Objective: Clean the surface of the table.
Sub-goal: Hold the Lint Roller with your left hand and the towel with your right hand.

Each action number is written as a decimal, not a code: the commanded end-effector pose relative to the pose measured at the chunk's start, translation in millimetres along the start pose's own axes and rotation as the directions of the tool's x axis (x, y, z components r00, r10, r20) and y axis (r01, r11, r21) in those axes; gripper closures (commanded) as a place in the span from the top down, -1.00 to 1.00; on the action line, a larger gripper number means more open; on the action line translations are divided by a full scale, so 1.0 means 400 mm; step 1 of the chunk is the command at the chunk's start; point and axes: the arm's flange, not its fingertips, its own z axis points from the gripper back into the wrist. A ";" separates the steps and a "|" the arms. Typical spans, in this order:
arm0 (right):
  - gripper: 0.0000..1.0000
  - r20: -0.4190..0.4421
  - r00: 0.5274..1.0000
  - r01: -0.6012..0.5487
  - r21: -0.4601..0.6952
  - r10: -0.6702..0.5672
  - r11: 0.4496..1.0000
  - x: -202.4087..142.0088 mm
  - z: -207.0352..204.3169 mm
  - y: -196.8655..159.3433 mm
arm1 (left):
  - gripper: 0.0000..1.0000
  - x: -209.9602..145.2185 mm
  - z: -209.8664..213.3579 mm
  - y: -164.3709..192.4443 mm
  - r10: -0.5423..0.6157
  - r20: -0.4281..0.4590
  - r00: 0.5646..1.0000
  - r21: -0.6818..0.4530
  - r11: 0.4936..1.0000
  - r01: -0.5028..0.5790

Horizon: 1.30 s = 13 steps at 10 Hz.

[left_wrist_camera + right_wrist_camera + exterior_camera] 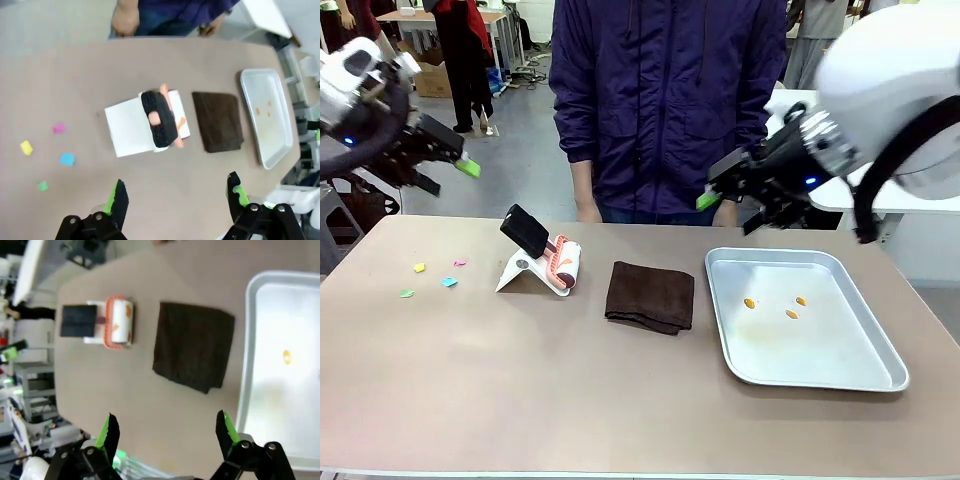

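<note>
The table (520, 400) stretches across the room in front of me, its brownish top not yet cleaned. Near its left end lie a few small coloured paper scraps (449, 282), yellow, pink, blue and green, loosely scattered. Just right of them a lint roller (563, 263) with a black handle leans on a white stand (520, 272). A folded dark brown cloth (650, 296) lies flat at the middle, and a silver tray (800, 350) with some orange bits (791, 313) in it sits well to the right. A person (670, 100) in a dark jacket stands at the far edge, hands down by the table rim.

The left gripper (176, 185) hangs high over the left part of the table, jaws spread wide and empty, looking down on the roller and the scraps. The right gripper (166, 419) is likewise raised, wide open and holding nothing, above the cloth and the tray's near side.

To my eye the job is at its very start: no tool is taken up. The next move calls for one arm to come down and close on a tool. The left is best placed for the roller's handle and the right for the cloth, and the scraps are the obvious target.
</note>
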 end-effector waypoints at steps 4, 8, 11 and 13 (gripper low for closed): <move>1.00 -0.116 0.989 0.077 -0.143 -0.094 0.987 -0.004 -0.137 0.027 | 1.00 0.078 -0.140 0.000 0.074 -0.154 0.985 -0.005 0.997 -0.075; 1.00 -0.118 0.991 0.054 -0.115 -0.068 0.992 -0.027 -0.152 0.009 | 1.00 0.056 -0.141 0.004 0.053 -0.114 0.992 -0.003 0.999 -0.054; 1.00 -0.135 0.985 0.080 -0.179 -0.104 0.981 0.013 -0.209 0.027 | 1.00 0.083 -0.186 0.006 0.072 -0.182 0.981 -0.007 0.997 -0.074; 1.00 -0.169 0.980 0.071 -0.203 -0.106 0.977 0.056 -0.284 0.041 | 1.00 0.097 -0.238 0.011 0.121 -0.235 0.965 0.025 0.993 -0.119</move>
